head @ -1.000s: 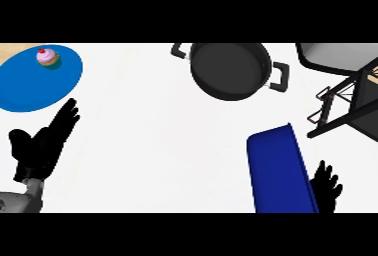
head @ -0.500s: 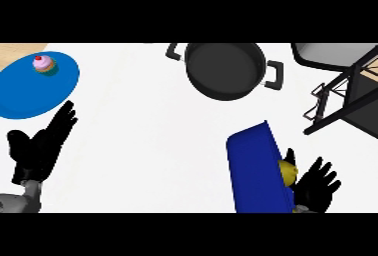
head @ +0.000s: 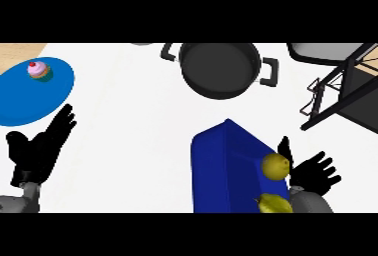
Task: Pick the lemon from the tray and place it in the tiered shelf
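Lemon [head: 275,165] lies on the right side of the blue tray [head: 221,170], touching or just beside the thumb side of the right hand [head: 314,172]. That hand shows at the lower right, its fingers spread and fairly straight, closed round nothing; the lemon sits to its left, at the tray's right rim, and whether the thumb truly touches it cannot be told. A second yellow fruit [head: 274,203] sits nearer, just below the lemon and to the left of the right forearm, also at the tray's right edge, cut partly by the view's lower edge.

The left hand [head: 38,147] rests open at the lower left, fingers straight and pointing up and to the right, holding nothing, well apart from the tray.

Beyond the left hand's fingertips, on the white table [head: 133,130], lies a blue plate [head: 29,97] with a pink cupcake [head: 39,70] on its far part. Beyond the tray, farther from the right hand and up to its left, stands a black pot [head: 220,70] with two side handles. Far to the upper right of the right hand stands the tiered shelf [head: 343,90], a dark frame with a grey top level, well apart from the lemon.
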Controlling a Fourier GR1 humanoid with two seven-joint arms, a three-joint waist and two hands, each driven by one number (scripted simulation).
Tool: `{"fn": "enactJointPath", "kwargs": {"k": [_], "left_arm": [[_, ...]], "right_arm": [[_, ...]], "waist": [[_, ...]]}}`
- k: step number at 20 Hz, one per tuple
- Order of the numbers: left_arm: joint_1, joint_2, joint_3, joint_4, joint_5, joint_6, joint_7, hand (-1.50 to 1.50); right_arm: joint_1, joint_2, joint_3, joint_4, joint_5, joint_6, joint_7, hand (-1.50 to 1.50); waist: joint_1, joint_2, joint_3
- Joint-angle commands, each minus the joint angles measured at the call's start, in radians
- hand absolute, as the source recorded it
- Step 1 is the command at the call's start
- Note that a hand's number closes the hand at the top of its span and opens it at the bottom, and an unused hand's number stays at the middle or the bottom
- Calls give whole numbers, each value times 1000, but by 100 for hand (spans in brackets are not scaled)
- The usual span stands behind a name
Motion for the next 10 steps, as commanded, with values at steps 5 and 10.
{"fn": "enactJointPath", "kwargs": {"k": [5, 10], "left_arm": [[-7, -2, 7, 12, 9, -10, 4, 0], [-10, -6, 8, 27, -6, 0, -6, 0]], "right_arm": [[-138, 122, 79, 36, 11, 144, 341, 150], [-181, 121, 92, 44, 85, 190, 386, 150]], "waist": [[15, 11, 49], [-5, 6, 47]]}}
